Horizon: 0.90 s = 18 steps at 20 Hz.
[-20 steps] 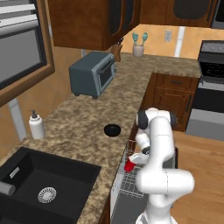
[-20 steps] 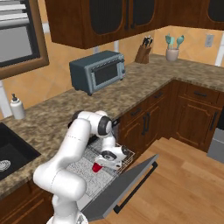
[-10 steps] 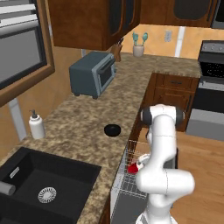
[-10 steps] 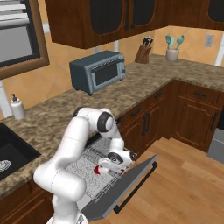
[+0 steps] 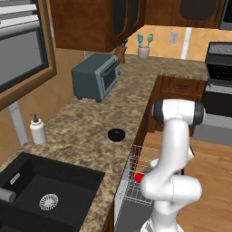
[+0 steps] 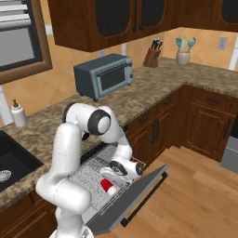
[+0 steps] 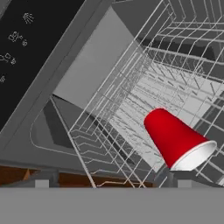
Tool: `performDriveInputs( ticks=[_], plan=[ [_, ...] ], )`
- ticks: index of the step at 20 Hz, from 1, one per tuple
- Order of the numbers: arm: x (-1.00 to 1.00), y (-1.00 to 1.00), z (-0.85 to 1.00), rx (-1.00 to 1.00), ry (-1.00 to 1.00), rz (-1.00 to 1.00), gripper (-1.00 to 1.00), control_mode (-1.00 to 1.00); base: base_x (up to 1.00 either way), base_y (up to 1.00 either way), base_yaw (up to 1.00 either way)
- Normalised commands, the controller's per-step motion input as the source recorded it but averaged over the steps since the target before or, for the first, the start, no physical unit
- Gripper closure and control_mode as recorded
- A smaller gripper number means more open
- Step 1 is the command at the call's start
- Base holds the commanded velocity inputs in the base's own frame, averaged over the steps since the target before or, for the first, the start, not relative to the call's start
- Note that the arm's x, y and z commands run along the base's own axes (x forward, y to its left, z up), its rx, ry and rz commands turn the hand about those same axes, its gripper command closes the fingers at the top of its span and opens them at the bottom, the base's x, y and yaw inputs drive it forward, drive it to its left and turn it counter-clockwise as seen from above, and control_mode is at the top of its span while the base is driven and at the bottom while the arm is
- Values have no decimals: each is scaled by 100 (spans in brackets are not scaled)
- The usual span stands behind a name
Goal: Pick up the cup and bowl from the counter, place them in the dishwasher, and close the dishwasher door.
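Observation:
The red cup (image 7: pixel 177 140) lies on its side in the white wire rack (image 7: pixel 144 87) of the open dishwasher (image 6: pixel 93 169). It also shows as the cup (image 6: pixel 108 187) and the cup (image 5: pixel 138 177). My gripper (image 7: pixel 111 181) hangs just above it, open, its tips spread wide and one tip close by the cup's white rim. In the right base view the gripper (image 6: pixel 117 176) is over the rack. The black bowl (image 5: pixel 117 134) sits on the counter (image 5: pixel 81 131) near its edge. The dishwasher door (image 6: pixel 135 200) is folded down.
A grey toaster oven (image 5: pixel 97 77) stands at the back of the counter, with a soap dispenser (image 5: pixel 38 131) by the black sink (image 5: pixel 41 190). The range (image 5: pixel 219 90) is at the far right. Wooden floor (image 6: pixel 195 195) lies beyond the lowered door.
My gripper has opened and let go of the cup, which now rests on its side in the rack. The hand has shifted a little toward the door's outer edge.

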Motion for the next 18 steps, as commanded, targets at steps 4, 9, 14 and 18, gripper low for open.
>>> performDriveInputs(
  ticks=[4, 9, 14, 18],
  plan=[
    [-27, 0, 100, -3, 0, -1, -100, -100, 0, 0, 0],
    [-11, -3, 100, -1, 14, -5, -100, -100, 0, 0, 0],
    [-7, 0, 100, -6, 30, -4, -100, -100, 0, 0, 0],
    [-2, 0, 100, -4, 27, -7, -100, -100, 0, 0, 0]
  ],
)
